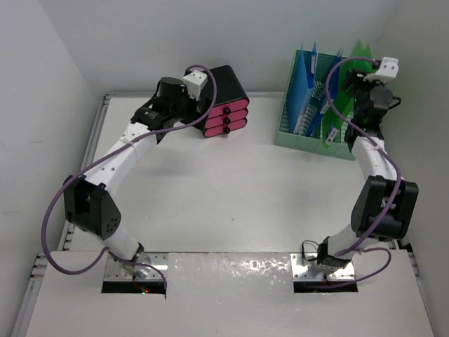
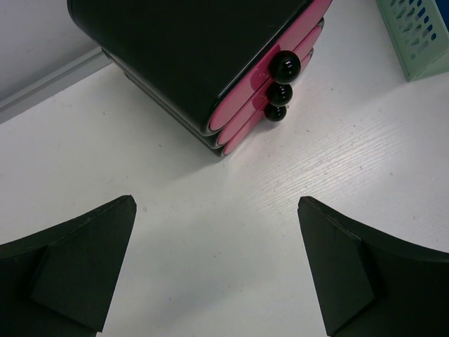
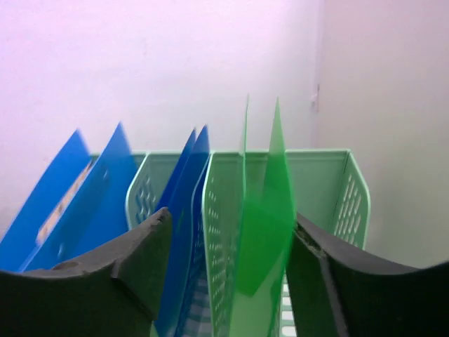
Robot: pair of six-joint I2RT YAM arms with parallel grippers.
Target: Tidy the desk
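On the white desk (image 1: 231, 189), a black drawer unit (image 1: 226, 98) with three pink drawers and black knobs (image 2: 284, 67) stands at the back left. My left gripper (image 2: 216, 203) hovers over bare desk just in front of it, open, with nothing between its fingers. At the back right a mint-green file rack (image 1: 302, 137) holds blue folders (image 3: 105, 189) and a green folder (image 3: 270, 210). My right gripper (image 3: 231, 217) is above the rack, open. Its jaws stand either side of the green folder and a rack divider. The folder stands in its slot, close against the right finger (image 3: 330, 274).
White walls close in the desk at the back and on both sides. A metal rail (image 1: 95, 133) runs along the left edge. Purple cables (image 1: 52, 210) loop off both arms. The rack's corner (image 2: 414, 35) lies to the right of the drawer unit.
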